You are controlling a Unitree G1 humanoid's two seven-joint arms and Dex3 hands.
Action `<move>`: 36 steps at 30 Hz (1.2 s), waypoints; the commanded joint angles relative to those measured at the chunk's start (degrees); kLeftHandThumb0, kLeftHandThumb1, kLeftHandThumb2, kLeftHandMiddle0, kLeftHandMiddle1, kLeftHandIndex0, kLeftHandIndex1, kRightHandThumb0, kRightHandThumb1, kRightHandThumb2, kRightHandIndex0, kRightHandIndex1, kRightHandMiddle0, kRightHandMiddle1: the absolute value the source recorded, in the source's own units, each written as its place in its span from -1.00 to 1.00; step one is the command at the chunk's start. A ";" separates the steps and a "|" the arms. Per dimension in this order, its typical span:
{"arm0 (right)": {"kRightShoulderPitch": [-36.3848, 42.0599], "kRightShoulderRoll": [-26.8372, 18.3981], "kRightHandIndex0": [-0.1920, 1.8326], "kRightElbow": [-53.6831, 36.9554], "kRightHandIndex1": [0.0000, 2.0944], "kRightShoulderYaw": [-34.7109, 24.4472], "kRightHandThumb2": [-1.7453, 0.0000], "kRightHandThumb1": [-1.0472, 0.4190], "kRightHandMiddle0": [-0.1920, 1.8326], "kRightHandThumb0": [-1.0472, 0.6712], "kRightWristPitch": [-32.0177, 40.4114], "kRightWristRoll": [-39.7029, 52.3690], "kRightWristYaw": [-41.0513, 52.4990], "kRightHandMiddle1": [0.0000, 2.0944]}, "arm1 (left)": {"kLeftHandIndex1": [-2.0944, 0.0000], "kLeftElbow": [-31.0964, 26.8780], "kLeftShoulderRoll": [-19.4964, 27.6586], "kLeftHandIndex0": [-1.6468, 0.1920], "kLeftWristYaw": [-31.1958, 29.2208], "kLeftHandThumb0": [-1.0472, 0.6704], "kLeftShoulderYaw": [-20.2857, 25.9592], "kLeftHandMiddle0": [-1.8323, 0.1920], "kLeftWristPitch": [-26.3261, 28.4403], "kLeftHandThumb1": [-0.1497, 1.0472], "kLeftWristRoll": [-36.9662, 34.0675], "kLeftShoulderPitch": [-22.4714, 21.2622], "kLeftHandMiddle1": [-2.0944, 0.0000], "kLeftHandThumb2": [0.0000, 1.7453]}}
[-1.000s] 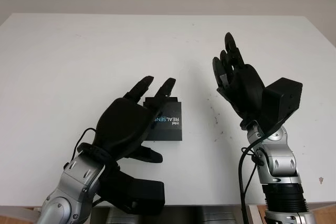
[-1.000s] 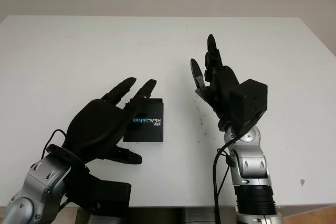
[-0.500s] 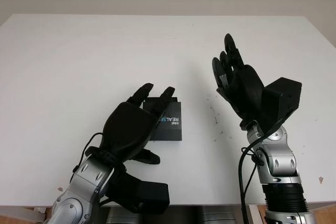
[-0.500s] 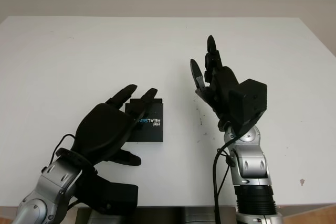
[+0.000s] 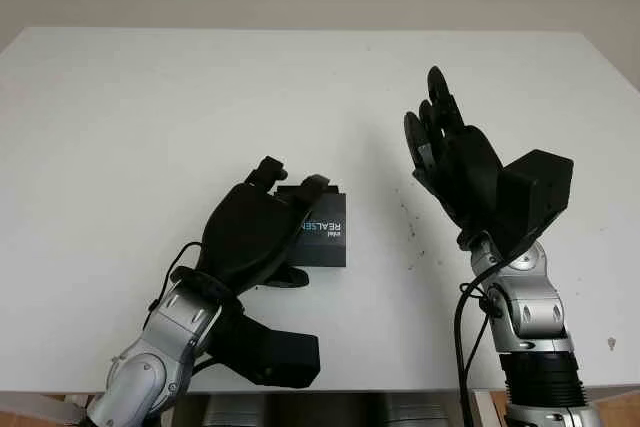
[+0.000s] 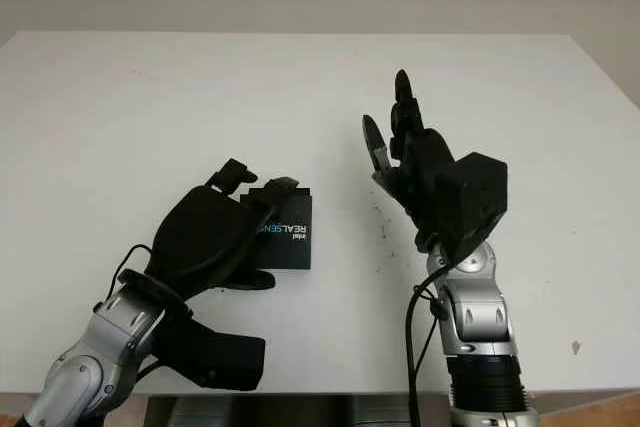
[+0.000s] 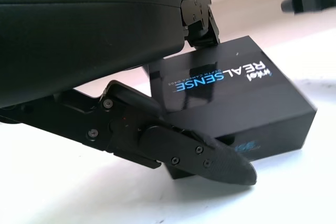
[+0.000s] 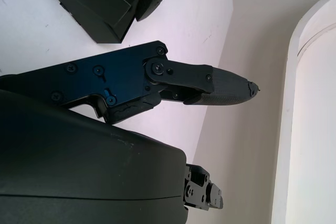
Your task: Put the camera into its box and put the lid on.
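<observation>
Black rectangular cardboard RealSense box (image 5: 318, 239), lid closed | near middle of white table (image 5: 150, 107), toward front edge, long axis running front-back | left hand (image 5: 255, 232) over its left part, fingers curled around it, thumb at front side | right hand (image 5: 452, 159) open, raised well apart | bare room all around.

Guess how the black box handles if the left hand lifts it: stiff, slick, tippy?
The box looks rigid: crisp straight edges, flat lid. Its faces look smooth, so fingers may slip. It is low and lies flat on the table, so it should slide rather than tip. The left hand is over it; the right hand is raised, open.
</observation>
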 commanded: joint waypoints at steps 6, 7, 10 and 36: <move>-0.08 0.30 -1.00 -0.37 -1.00 0.06 0.38 -1.00 -1.00 -0.65 -1.03 0.07 -0.06 -1.00 | -0.90 0.85 0.01 0.96 4.97 -0.03 -0.53 0.79 -1.89 1.00 -2.98 -0.98 -0.99 -0.58; -0.09 0.33 -1.00 -0.28 -1.00 0.08 0.38 -1.00 -1.00 -0.65 -1.03 0.04 -0.11 -1.00 | -0.93 0.65 0.05 0.97 4.97 -0.01 -0.53 0.75 -1.95 1.00 -3.13 -0.99 -0.99 -0.57; -0.02 0.28 -1.00 -0.11 -1.00 0.18 0.38 -1.00 -1.00 -0.65 -1.16 -0.16 -0.18 -1.00 | -0.99 -0.50 0.07 1.00 4.15 0.02 -0.30 0.71 -2.30 1.00 -4.77 -0.93 -1.00 -0.58; -0.28 0.74 -1.00 0.70 -1.00 0.21 0.38 -1.00 -1.00 -0.63 -2.18 0.31 0.07 -1.00 | -0.95 -2.80 3.82 0.72 -22.16 -0.11 8.61 0.46 4.61 1.00 -23.18 -18.79 -1.00 -0.85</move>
